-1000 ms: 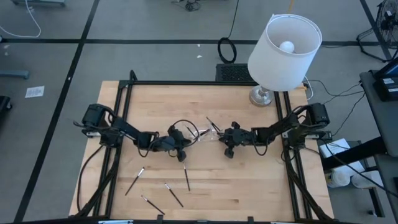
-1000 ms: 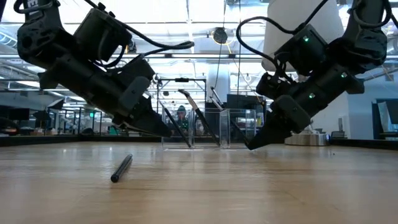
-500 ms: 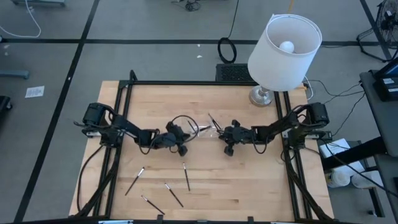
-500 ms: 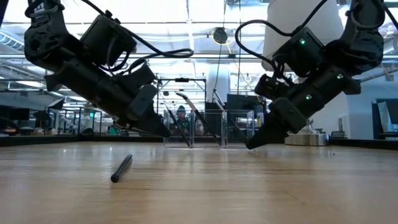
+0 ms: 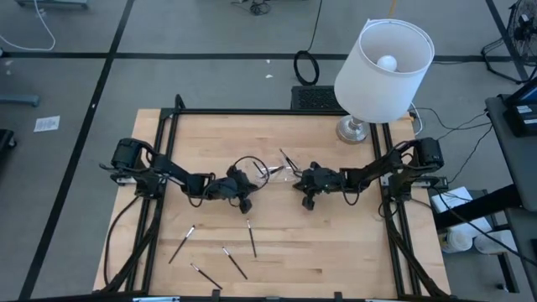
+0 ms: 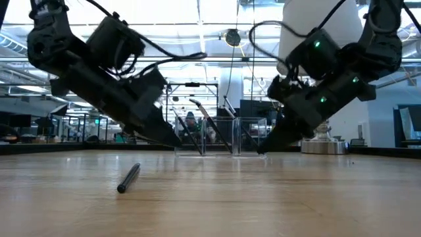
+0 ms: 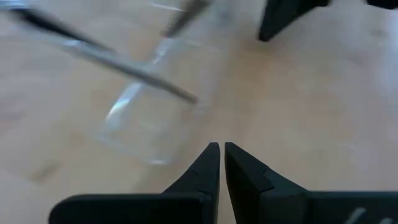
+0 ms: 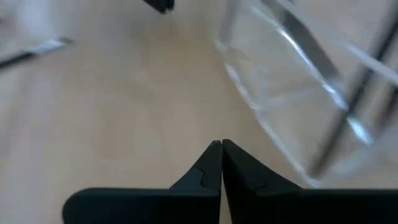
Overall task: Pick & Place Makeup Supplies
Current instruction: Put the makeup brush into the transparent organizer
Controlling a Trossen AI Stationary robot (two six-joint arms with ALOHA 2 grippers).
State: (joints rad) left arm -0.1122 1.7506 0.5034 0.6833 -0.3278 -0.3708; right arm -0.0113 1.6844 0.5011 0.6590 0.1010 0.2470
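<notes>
A small clear tray (image 5: 277, 172) stands mid-table with a few thin dark sticks (image 5: 288, 161) leaning in it, their lower ends inside and their upper parts on its rim. It also shows in the low view (image 6: 217, 135). Several more sticks lie flat on the wood nearer the front: one on the left (image 5: 182, 243), one in the middle (image 5: 252, 237) and two lower down (image 5: 235, 262). My left gripper (image 5: 255, 179) is shut and empty, low beside the tray's left side (image 7: 149, 124). My right gripper (image 5: 294, 181) is shut and empty, low beside the tray's right side (image 8: 292, 93).
A white-shaded lamp (image 5: 382, 71) stands at the table's far right corner. A black frame (image 5: 168, 126) runs along the table's edges. One stick (image 6: 129, 178) lies close to the low camera. There is open wood in front of the tray.
My left gripper has gone a little toward the far edge and the tray. My right gripper has edged toward the table's left, closer to the tray. Both stay shut. The tray and the sticks in it have moved a little toward the far edge.
</notes>
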